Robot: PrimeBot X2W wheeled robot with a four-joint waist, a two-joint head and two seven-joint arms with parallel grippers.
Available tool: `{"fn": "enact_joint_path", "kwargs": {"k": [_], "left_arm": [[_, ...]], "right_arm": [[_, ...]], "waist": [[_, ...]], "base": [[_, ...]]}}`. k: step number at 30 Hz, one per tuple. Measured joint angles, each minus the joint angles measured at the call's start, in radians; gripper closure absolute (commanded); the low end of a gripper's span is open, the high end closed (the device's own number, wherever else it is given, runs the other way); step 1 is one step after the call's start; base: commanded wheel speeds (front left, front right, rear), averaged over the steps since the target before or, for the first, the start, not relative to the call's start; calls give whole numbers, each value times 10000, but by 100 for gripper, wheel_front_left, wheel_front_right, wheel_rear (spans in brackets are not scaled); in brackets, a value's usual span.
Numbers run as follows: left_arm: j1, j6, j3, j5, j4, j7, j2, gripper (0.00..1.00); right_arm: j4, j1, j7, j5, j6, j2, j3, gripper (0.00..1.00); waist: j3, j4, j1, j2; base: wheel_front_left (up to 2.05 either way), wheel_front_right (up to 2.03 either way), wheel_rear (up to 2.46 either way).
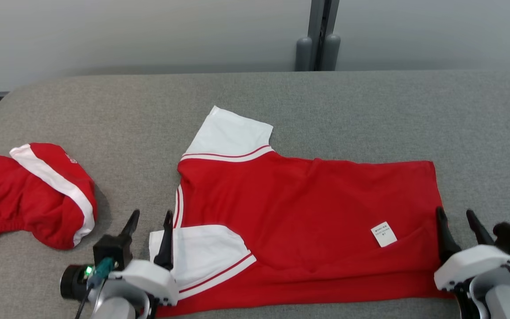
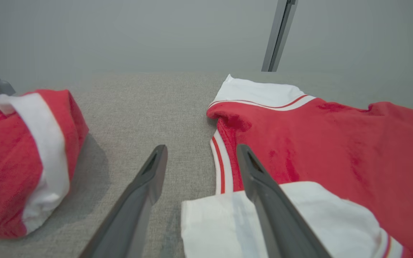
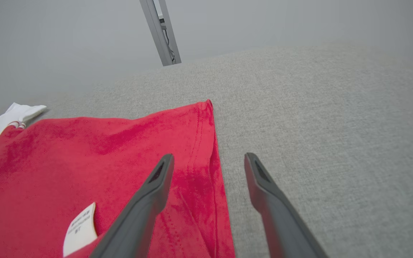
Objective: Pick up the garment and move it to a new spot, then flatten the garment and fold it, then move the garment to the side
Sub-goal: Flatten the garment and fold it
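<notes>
A red garment point(image 1: 308, 212) with white sleeves lies spread sideways on the grey surface, its near long edge folded over onto the body and a white label point(image 1: 384, 234) showing. One white sleeve point(image 1: 230, 133) points away, the other point(image 1: 202, 254) lies folded on the near side. My left gripper point(image 1: 149, 227) stands open at the near sleeve's edge, nothing between its fingers point(image 2: 271, 193). At the garment's hem corner my right gripper point(image 1: 457, 223) is open too, one finger point(image 3: 145, 208) over the red cloth point(image 3: 95, 161), the other over bare surface.
A second red and white garment point(image 1: 33, 195) lies bunched at the left, close to my left gripper and to the surface's rounded left edge. A grey upright post point(image 1: 319, 35) stands behind the far edge. Bare grey surface point(image 1: 481, 124) stretches right of the hem.
</notes>
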Motion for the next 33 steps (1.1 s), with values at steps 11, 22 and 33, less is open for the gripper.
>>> {"fn": "enact_joint_path", "kwargs": {"k": [11, 22, 33], "left_arm": [[-4425, -520, -431, 468, 2418, 351, 48, 0], [-6151, -953, -951, 531, 4090, 556, 36, 0], [-7096, -1166, -1348, 199, 4857, 800, 8, 0]], "right_arm": [[1494, -2866, 75, -203, 2, -439, 556, 0], [3287, -4523, 838, 33, 2, -458, 1356, 0], [3712, -5366, 886, 477, 2, -600, 2265, 100]], "waist": [[1275, -125, 0, 0], [1823, -256, 0, 0], [2311, -257, 0, 0]], "base": [[0, 0, 0], [0, 0, 0], [0, 0, 0]]}}
